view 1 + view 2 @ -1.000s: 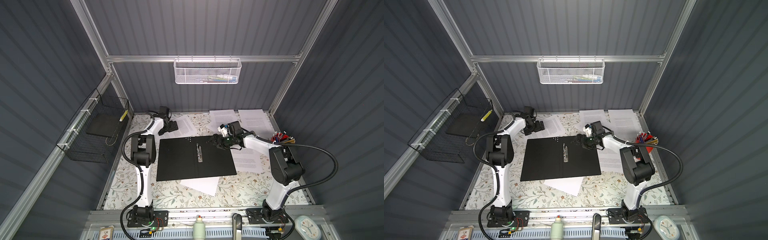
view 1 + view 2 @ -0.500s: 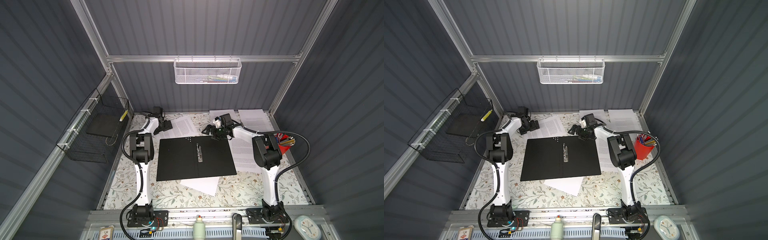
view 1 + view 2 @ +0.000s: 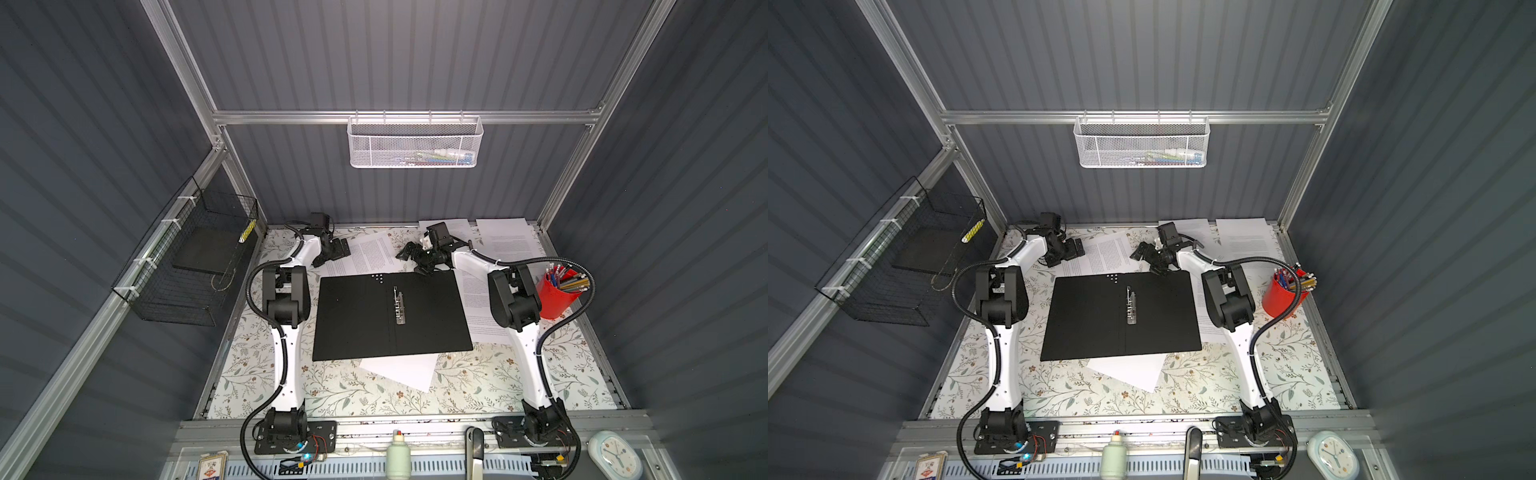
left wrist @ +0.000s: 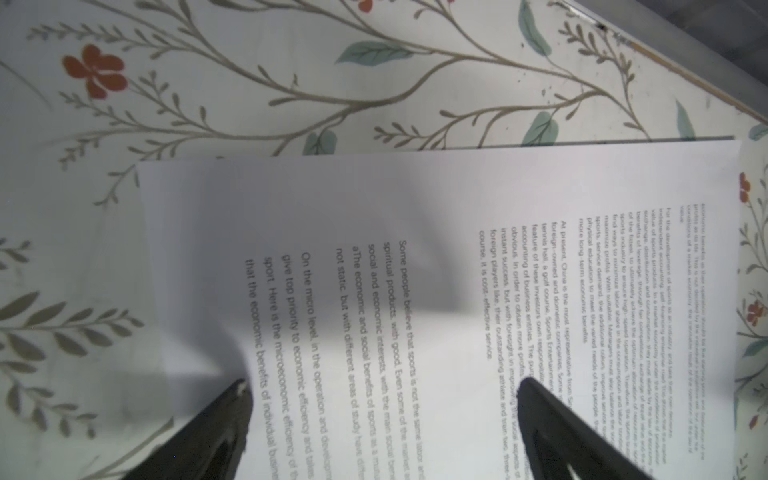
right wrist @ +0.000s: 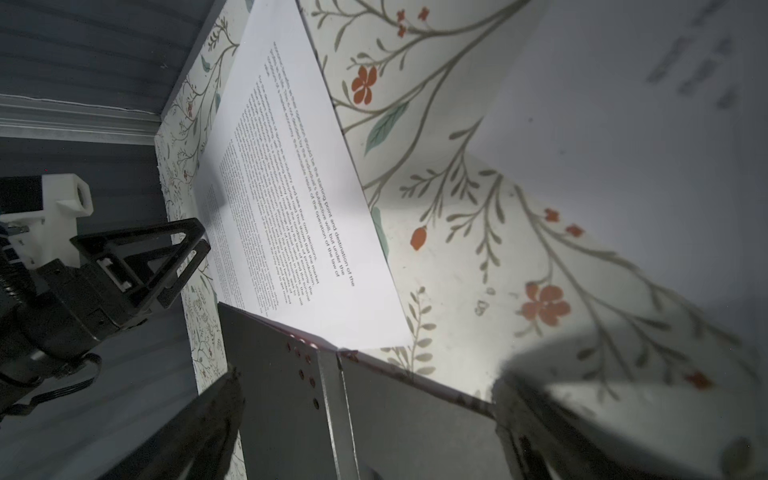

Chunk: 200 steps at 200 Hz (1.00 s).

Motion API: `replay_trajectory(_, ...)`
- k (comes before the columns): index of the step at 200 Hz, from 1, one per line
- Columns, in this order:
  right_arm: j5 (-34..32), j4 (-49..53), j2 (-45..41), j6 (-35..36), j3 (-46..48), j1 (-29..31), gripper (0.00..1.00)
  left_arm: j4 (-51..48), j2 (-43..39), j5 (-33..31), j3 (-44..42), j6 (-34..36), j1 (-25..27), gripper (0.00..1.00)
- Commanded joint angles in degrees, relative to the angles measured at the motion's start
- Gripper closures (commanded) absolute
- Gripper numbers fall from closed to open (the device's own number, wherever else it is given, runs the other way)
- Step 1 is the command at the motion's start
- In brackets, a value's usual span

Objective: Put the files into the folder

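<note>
Black open folder [image 3: 353, 324] amid white files [image 3: 374, 254]

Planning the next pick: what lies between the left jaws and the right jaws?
One printed sheet, flat on the flowered table; both top views show it.

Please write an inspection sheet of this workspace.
Surface: floral table mat, flat.
Job's things: folder open, black inside up, nothing filed; printed sheets loose beyond and right of it; one white sheet partly under its near edge.
Clutter: red pen cup, right side.
Grippers: left gripper open over a printed sheet; right gripper open at the folder's far edge.
Cables: black hoses loop beside both arms; right one passes the pen cup.
Surroundings: white mesh basket on back wall; black wire basket on left wall.
</note>
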<state>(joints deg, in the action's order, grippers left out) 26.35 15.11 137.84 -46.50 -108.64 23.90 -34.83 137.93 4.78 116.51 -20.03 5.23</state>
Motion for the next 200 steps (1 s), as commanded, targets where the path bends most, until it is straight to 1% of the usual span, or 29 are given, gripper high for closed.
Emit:
replay_trajectory(1,-1.3,5.39,2.5,-1.66,-2.04,0.85,0.05,-2.35,3.04,3.61,-1.99,-1.47,0.82,0.0)
replay_trajectory(26,-1.21,6.86,4.63,-1.73,-6.21,1.38,0.06,-1.99,3.71,4.14,-1.35,-2.04,1.33,0.0)
replay_trajectory(36,-0.88,8.95,5.6,-1.92,-7.87,1.62,0.06,-2.09,4.0,4.27,-1.03,-2.2,1.52,0.0)
replay_trajectory(66,-0.16,10.07,8.01,-2.54,-11.46,2.1,0.06,-1.47,4.06,4.75,-1.28,-2.72,2.05,0.0)
replay_trajectory(123,2.4,8.73,11.49,-3.33,-16.02,2.89,0.07,-0.15,3.65,5.59,-3.11,-3.43,2.46,0.0)
replay_trajectory(134,3.43,7.47,11.58,-3.48,-16.19,3.05,0.07,-0.15,3.72,5.76,-3.21,-3.61,2.5,0.0)
replay_trajectory(141,4.38,4.35,11.46,-3.46,-15.86,3.25,0.07,-0.15,3.69,5.76,-3.35,-3.53,2.59,0.0)
replay_trajectory(175,7.85,-2.85,11.07,-3.12,-16.03,3.95,0.05,0.1,4.09,5.64,-3.74,-3.81,2.59,0.0)
replay_trajectory(200,9.05,-9.96,9.64,-4.71,-12.3,4.35,0.05,-0.15,4.45,5.51,-3.49,-4.05,2.5,0.0)
